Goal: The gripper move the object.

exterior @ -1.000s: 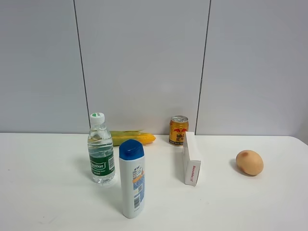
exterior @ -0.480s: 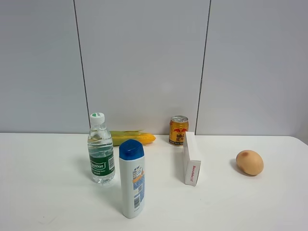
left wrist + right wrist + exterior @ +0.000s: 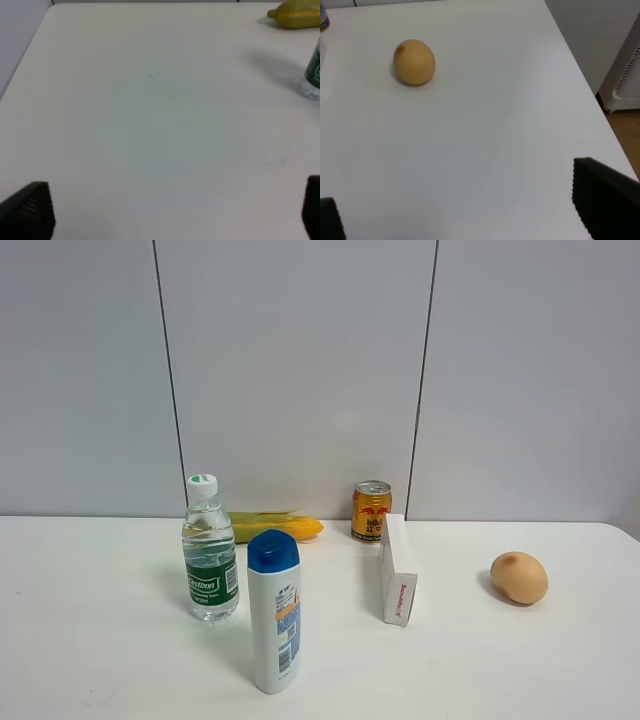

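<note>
Nothing has moved since the earlier exterior frames: every item sits where it was, and neither arm has entered the high view.

Only fingertips of each gripper are visible, cut off at the frame edges. The left gripper (image 3: 175, 212) shows one dark pad at each lower corner of its wrist view, spread wide with nothing between them. The right gripper (image 3: 465, 205) likewise shows two separated black pads, jaws wide and empty.

The object (image 3: 518, 577), a tan-orange egg shape with a darker patch on top, lies alone on the white table (image 3: 500, 670), well to the right of the white box (image 3: 397, 571). It is also clear in the right wrist view (image 3: 414, 62), apart from the fingers.

Relative to the white box: the drink can (image 3: 371, 511) stands just behind it; the corn cob (image 3: 275, 528), water bottle (image 3: 210, 552) and shampoo bottle (image 3: 275, 612) are to its left. Label print is too small to read.

Behind the table runs a grey panelled wall (image 3: 300, 370) with dark vertical seams.
</note>
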Robot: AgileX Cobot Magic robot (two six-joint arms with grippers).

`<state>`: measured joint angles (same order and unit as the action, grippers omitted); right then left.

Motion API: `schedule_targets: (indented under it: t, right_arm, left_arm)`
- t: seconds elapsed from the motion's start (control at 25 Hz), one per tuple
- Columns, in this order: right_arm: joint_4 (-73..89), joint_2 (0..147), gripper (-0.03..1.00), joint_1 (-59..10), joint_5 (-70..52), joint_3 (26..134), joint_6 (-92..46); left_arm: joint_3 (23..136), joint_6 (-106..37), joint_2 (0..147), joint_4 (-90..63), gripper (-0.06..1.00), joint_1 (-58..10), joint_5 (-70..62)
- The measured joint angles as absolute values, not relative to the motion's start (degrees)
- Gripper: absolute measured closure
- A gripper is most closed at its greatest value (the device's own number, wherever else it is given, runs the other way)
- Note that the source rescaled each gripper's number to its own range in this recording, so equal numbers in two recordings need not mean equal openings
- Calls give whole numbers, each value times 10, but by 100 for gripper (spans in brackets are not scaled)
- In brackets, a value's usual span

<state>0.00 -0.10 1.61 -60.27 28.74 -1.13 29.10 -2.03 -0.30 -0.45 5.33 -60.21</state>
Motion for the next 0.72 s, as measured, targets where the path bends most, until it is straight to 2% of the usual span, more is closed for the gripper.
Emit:
schedule_targets:
  t: [0.72]
  right_arm:
    - [0, -1, 6, 16, -603, 287, -11]
  left_arm:
    - [291, -20, -3, -4, -6, 53, -602]
